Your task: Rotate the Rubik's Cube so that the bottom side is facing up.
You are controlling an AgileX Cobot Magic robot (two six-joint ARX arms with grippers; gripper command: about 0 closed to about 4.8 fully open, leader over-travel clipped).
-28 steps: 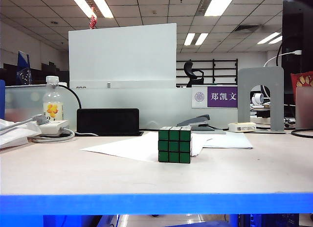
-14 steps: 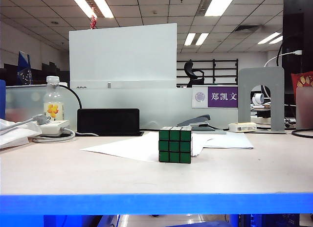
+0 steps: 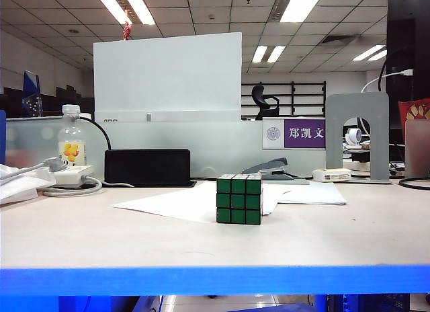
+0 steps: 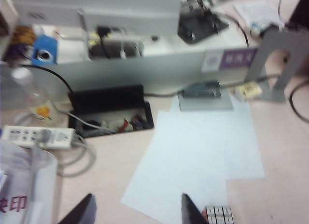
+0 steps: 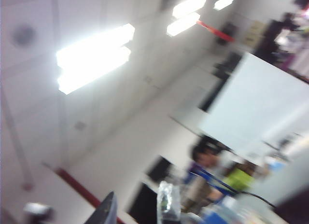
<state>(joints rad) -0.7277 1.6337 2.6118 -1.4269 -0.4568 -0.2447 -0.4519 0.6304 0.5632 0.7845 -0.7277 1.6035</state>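
The Rubik's Cube [image 3: 238,199] stands on a white sheet of paper near the middle of the table, its green face toward the exterior camera. Neither arm shows in the exterior view. In the left wrist view my left gripper [image 4: 136,201] hovers high above the table, open, with only bare table and paper between its dark fingertips [image 4: 187,209]. The cube [image 4: 218,215] lies just outside one fingertip, apart from it, white face up. The right wrist view is blurred and aimed at the ceiling; both fingertips of my right gripper show, with no cube there.
Paper sheets [image 3: 181,203] lie under and behind the cube. Behind it are a black box [image 3: 148,167], a stapler [image 3: 269,168] and a grey bookend [image 3: 357,134]. A bottle [image 3: 72,140] and a power strip [image 3: 70,174] sit at the back left before the divider [image 3: 168,76].
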